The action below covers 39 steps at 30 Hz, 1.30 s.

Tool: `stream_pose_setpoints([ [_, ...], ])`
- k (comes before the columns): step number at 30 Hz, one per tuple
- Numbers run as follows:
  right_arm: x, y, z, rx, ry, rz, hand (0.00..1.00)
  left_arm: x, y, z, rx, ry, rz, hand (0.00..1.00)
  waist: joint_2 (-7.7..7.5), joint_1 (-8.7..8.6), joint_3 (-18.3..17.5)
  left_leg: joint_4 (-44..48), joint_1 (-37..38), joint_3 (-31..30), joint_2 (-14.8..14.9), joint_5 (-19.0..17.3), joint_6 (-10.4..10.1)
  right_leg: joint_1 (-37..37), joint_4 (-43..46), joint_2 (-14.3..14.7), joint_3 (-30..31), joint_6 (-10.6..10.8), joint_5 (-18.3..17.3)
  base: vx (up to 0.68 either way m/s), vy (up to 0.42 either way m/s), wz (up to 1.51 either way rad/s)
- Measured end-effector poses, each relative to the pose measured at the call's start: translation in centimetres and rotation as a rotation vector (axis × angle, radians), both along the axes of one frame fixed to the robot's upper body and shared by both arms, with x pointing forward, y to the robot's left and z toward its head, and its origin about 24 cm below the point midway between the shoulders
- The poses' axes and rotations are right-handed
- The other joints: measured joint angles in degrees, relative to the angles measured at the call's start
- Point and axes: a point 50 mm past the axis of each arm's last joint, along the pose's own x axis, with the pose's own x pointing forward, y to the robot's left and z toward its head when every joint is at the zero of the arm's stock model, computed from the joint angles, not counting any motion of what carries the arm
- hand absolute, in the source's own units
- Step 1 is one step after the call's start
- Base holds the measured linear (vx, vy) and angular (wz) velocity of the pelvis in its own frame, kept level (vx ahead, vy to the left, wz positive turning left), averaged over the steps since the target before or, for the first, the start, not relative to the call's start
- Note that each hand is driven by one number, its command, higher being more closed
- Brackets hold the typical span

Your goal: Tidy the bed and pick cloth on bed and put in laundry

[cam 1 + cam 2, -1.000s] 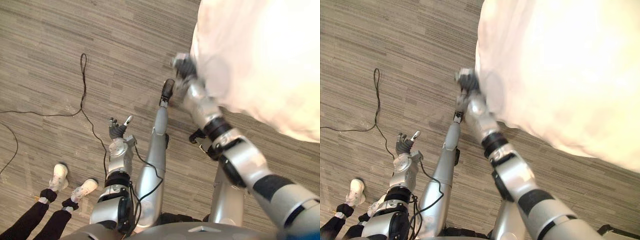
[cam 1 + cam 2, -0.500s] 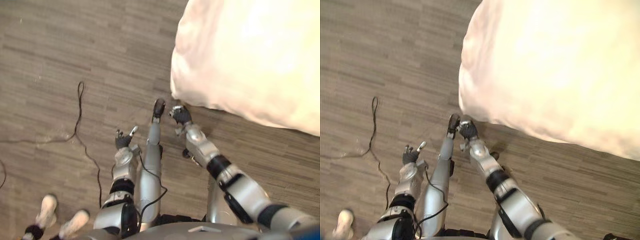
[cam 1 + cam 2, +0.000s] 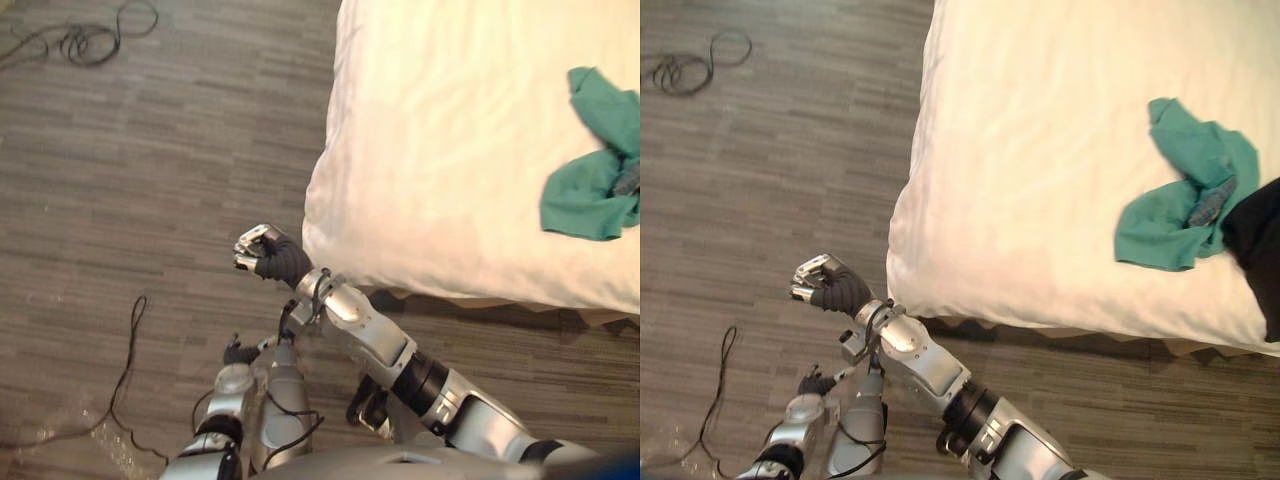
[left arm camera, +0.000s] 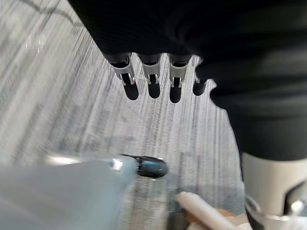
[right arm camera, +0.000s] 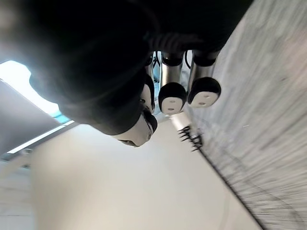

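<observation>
You are at the very start of this job, by my reading. The green cloth (image 3: 1180, 200) lies crumpled on the white bed (image 3: 1040, 150) at the right of the frame, well apart from both hands. A black item (image 3: 1258, 250) that I cannot identify sits just beside it at the right edge. Your right hand (image 3: 266, 255) hovers over the wood floor (image 3: 150, 150) just off the bed's lower left corner, its fingers (image 5: 171, 97) curled into a fist round nothing. Your left hand (image 3: 240, 352) hangs low at the bottom of the frame, fingers (image 4: 152, 79) straight and relaxed, empty. The bed cover looks fairly smooth already. Picking up the cloth, carrying it to the laundry and any straightening are all left to do.
</observation>
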Motion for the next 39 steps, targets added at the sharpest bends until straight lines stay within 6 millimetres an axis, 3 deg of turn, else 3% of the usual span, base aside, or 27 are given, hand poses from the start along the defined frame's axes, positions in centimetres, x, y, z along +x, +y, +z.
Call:
stream_pose_setpoints([
  [2, 1.2, -0.9, -0.2, 0.02, 0.041, -0.051, 1.0, -1.1, 0.1, -0.5, -0.005, 0.039, 0.004, 0.0, 0.62, -0.72, -0.81, 0.0, 1.23, 0.11, -0.04, -0.2, -0.01, 1.77, -1.96, 0.25, 0.3, 0.27, 1.11, 0.01, 0.026, -0.12],
  [6, 3.9, -3.0, 0.2, 0.111, 0.131, -0.162, 1.0, -1.2, 0.1, -0.5, 0.009, 0.052, -0.018, 0.0, 1.7, -0.64, -0.98, -0.02, 1.54, 1.34, 0.82, -0.36, -0.19, 1.25, -3.03, 1.18, 2.39, -0.03, 2.61, -0.05, 0.025, -0.28],
  [8, 5.6, -4.9, 0.8, 0.226, 0.204, -0.247, 1.0, -1.2, 0.2, -0.5, 0.007, 0.052, -0.019, 0.0, 2.31, -0.45, -0.86, -0.03, 1.37, 1.88, 1.26, -0.49, -0.21, 0.48, -3.11, 1.57, 3.47, -0.21, 3.15, -0.09, 0.027, -0.3],
  [10, 8.1, -8.3, 1.2, 0.419, 0.305, -0.39, 1.0, -1.0, 0.1, -0.4, -0.001, 0.042, -0.022, 0.0, 3.78, -0.14, -0.33, -0.04, 0.47, 3.1, 1.76, -0.54, -0.29, -1.76, -2.15, 1.79, 5.06, -0.4, 3.4, -0.1, 0.021, -0.31],
  [12, 9.1, -9.9, 1.9, 0.504, 0.325, -0.445, 1.0, -0.5, 0.1, -0.2, -0.006, 0.021, -0.017, 0.0, 4.81, 0.06, 0.08, -0.04, -0.92, 3.37, 1.97, -0.43, -0.21, -4.03, -0.84, 1.79, 5.65, -0.44, 3.4, -0.1, 0.017, -0.23],
  [13, 10.2, -11.8, 2.9, 0.614, 0.34, -0.516, 1.0, 0.4, -0.3, 0.2, -0.022, -0.019, -0.009, 0.0, 6.37, 0.42, 1.08, -0.04, -2.97, 3.69, 1.99, 0.11, -0.11, -7.26, 1.68, 1.42, 6.27, -0.64, 3.07, -0.12, 0.02, -0.14],
  [15, 11.3, -13.7, 5.2, 0.749, 0.312, -0.571, 1.0, 1.8, -0.8, 0.9, -0.045, -0.089, 0.008, 0.0, 7.68, 0.86, 3.64, -0.02, -4.9, 4.52, 1.68, 1.26, 0.09, -11.67, 6.81, -0.35, 6.68, -0.92, 1.57, -0.15, -0.02, -0.09],
  [19, 12.2, -16.5, 8.7, 0.92, 0.257, -0.642, 1.0, 3.6, -1.7, 2.1, -0.087, -0.209, 0.031, 0.0, 11.34, 1.03, 7.46, -0.02, -11.59, 4.62, -0.37, 3.99, 0.88, -22.68, 16.99, -3.88, 7.54, -1.52, -2.15, -0.11, -0.035, 0.18],
  [21, 12.1, -17.7, 10.8, 0.96, 0.173, -0.64, 1.0, 4.0, -2.0, 2.3, -0.106, -0.235, 0.043, 0.0, 12.74, 1.17, 8.36, -0.03, -15.76, 4.67, -0.9, 4.89, 0.8, -27.77, 19.45, -4.49, 7.53, -1.98, -2.76, -0.08, -0.012, 0.19],
  [23, 11.3, -18.5, 15.2, 0.997, 0.007, -0.585, 1.0, 4.6, -2.6, 2.5, -0.132, -0.256, 0.055, 0.0, 14.24, 1.11, 9.66, -0.03, -19.99, 4.88, -0.94, 5.97, 0.87, -33.39, 21.68, -5.11, 8.2, -2.19, -2.87, -0.04, -0.028, 0.08],
  [26, 10.4, -19.2, 18.8, 0.982, -0.144, -0.564, 1.0, 5.9, -3.7, 3.4, -0.196, -0.338, 0.068, 0.0, 15.61, 1.5, 10.25, -0.03, -23.87, 6.54, -1.39, 6.56, 1.33, -39.05, 23.47, -5.83, 10.02, -2.23, -2.72, -0.06, 0.007, -0.05],
  [32, 9.4, -18.6, 20.0, 0.918, -0.225, -0.545, 1.0, 6.3, -3.3, 3.7, -0.291, -0.413, 0.234, 0.0, 15.6, 0.93, 10.31, -0.02, -25.84, 10.4, -1.36, 5.88, 2.32, -42.89, 22.52, -4.97, 13.72, -1.59, -0.86, -0.02, 0.047, -0.25],
  [35, 9.2, -19.1, 19.0, 0.917, -0.22, -0.56, 1.0, 5.7, -2.8, 3.4, -0.354, -0.431, 0.338, 0.0, 14.52, 0.21, 10.35, -0.01, -24.81, 13.28, -1.39, 5.28, 3.42, -42.68, 20.45, -4.15, 16.48, -0.97, 0.66, 0.02, 0.081, -0.43],
  [36, 9.0, -19.8, 17.8, 0.907, -0.215, -0.592, 1.0, 5.4, -2.3, 3.3, -0.368, -0.435, 0.383, 0.0, 13.27, -0.8, 10.38, -0.01, -23.79, 14.7, -1.49, 5.03, 4.05, -41.9, 19.15, -3.87, 17.76, -0.53, 1.43, 0.04, 0.074, -0.39],
  [39, 8.8, -21.1, 16.2, 0.91, -0.201, -0.646, 1.0, 5.3, -1.7, 3.3, -0.367, -0.447, 0.417, 0.0, 11.51, -2.2, 10.48, -0.01, -22.35, 16.4, -1.31, 4.48, 4.49, -40.55, 17.05, -3.08, 19.24, -0.23, 2.64, 0.05, 0.064, -0.4],
])
